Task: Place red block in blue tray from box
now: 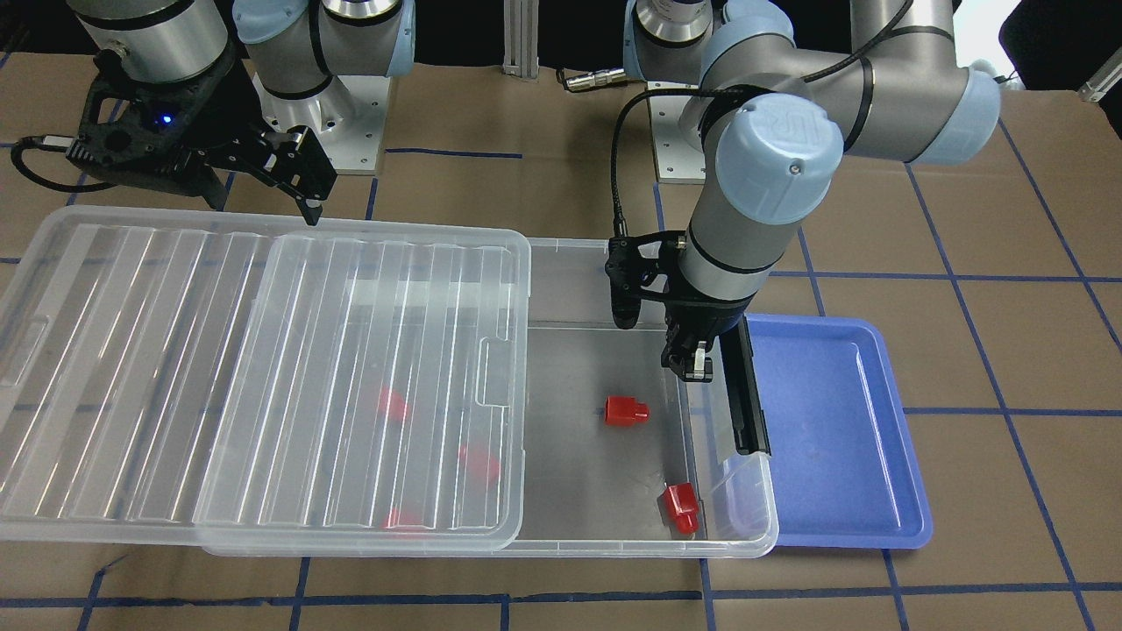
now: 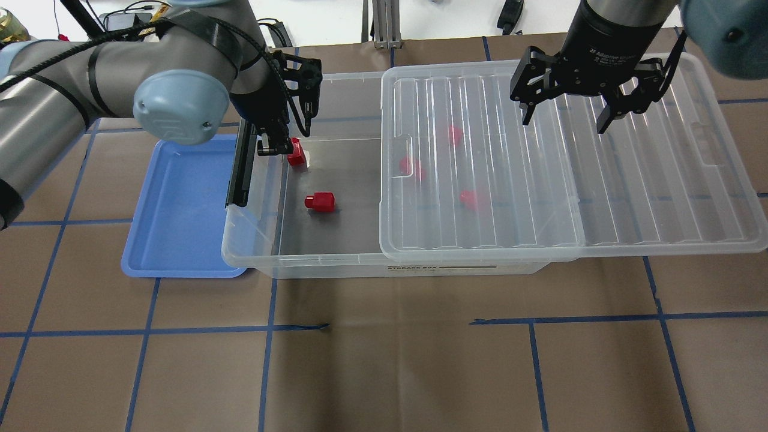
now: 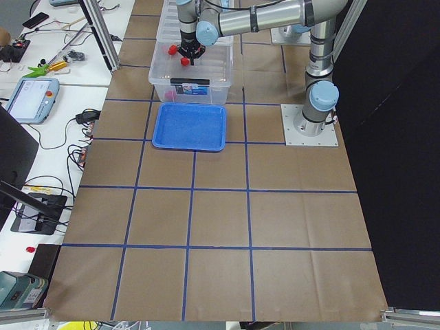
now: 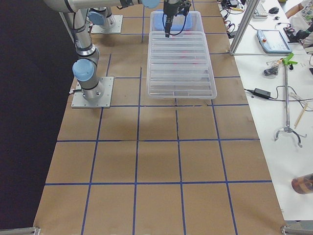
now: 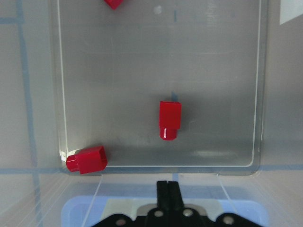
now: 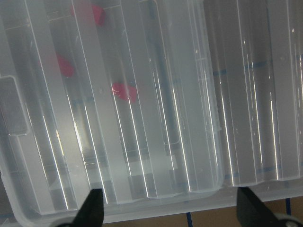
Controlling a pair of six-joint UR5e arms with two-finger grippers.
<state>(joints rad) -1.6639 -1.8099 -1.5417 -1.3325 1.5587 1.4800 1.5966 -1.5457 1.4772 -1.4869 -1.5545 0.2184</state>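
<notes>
The clear box [image 2: 252, 252] holds two uncovered red blocks, one mid-floor [image 2: 319, 202] and one in the far corner by the tray [image 2: 295, 152]. They also show in the left wrist view, the mid-floor block [image 5: 169, 120] and the corner block [image 5: 87, 160]. Three more red blocks show blurred under the lid [image 2: 412, 168]. The blue tray [image 2: 174, 204] lies against the box's latch end and holds nothing. My left gripper [image 2: 268, 147] is shut and empty, above the box's end wall next to the corner block. My right gripper [image 2: 564, 123] is open above the lid.
The ridged clear lid [image 2: 570, 168] covers the box's right part and overhangs past its end. A black latch handle [image 2: 237, 174] stands at the box's tray end. Brown paper with blue tape lines [image 2: 384, 360] covers the table.
</notes>
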